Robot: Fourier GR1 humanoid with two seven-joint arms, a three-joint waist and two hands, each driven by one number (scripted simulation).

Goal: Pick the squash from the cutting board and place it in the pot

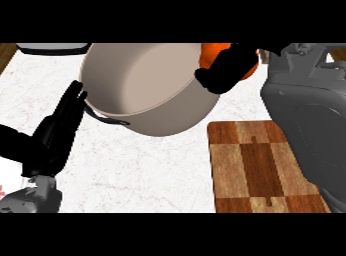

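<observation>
Gripping orange squash [211, 53] in curled right hand [224, 70], just outside pot [150, 85] rim at 2 o'clock. Shift toward 9 o'clock over opening, lower inside, then uncurl. With left hand [58, 127] open, straight-fingered, beside pot's 8 o'clock wall.

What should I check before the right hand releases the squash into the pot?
1. Squash lifted off the cutting board: ok.
2. Right hand curled round the squash: ok.
3. Squash fully over the pot opening: cannot tell; it shows at the pot's right rim.
4. Left hand open beside the pot's left wall, away from the drop path: ok.
5. Left hand touching the pot: cannot tell.
</observation>
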